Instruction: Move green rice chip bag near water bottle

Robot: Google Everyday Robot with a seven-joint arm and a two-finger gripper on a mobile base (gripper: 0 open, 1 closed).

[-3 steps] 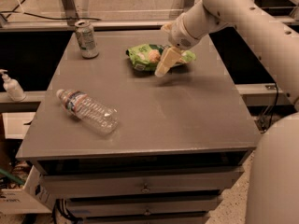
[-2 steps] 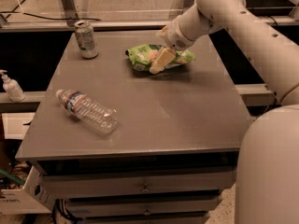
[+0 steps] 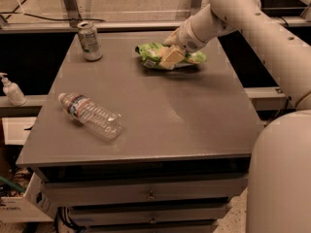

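The green rice chip bag lies at the far middle of the grey table top. My gripper reaches down from the upper right and rests on the bag's middle, with a cream finger lying over it. The water bottle lies on its side at the near left of the table, cap pointing to the far left. The bag and the bottle are far apart.
A green-and-white drink can stands upright at the far left corner. A small white pump bottle stands on a ledge left of the table. My arm spans the right side. Drawers are below the table's front edge.
My gripper has moved left and down, from the bag's right end onto its middle. The bag has shifted slightly back and right; the bottle and can have stayed in place.
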